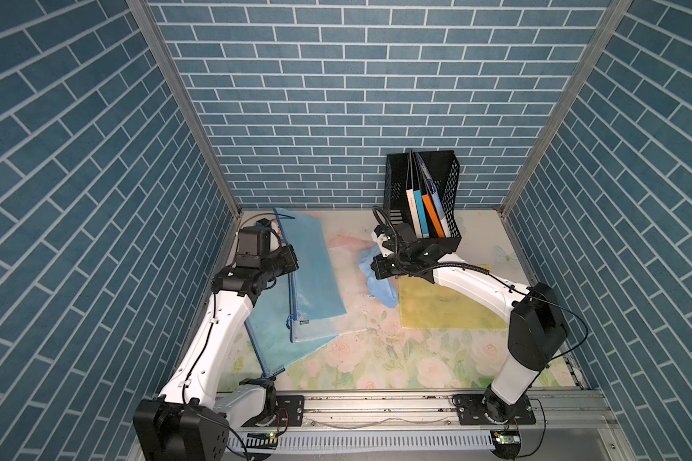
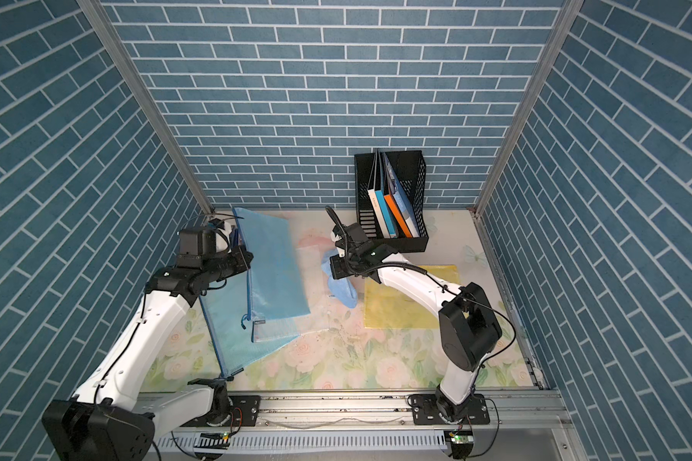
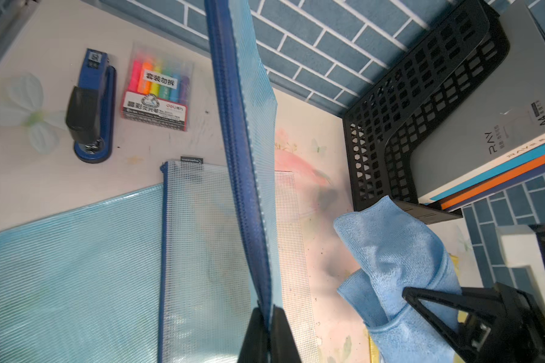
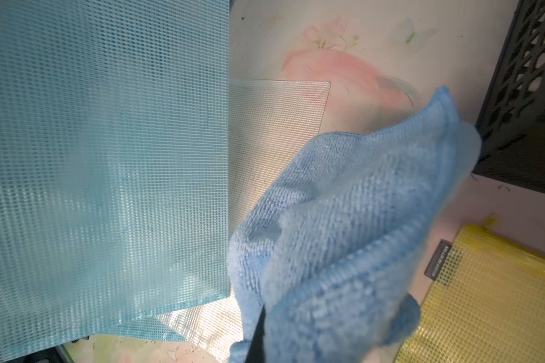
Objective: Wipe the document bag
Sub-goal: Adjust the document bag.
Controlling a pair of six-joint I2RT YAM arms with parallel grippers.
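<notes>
Between the left jaws, pressed together, sits the zipper edge of one blue document bag [image 1: 308, 271], held tilted above the table [image 1: 376, 359]. The right jaws pinch one blue cloth [image 1: 380, 289] just beside it. Three more bags lie flat: second blue bag [image 1: 272, 347], clear bag [image 3: 199, 239], yellow bag [image 1: 448, 307]. Farther off are one black rack [image 1: 394, 191], one stapler [image 3: 90, 107] and one highlighter pack [image 3: 156, 91].

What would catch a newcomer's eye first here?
The blue mesh document bag, lifted by its zipper edge in the shut left gripper, left of centre. Beside it, the right gripper clutches a blue cloth; at the back right stands a black file rack of books.
</notes>
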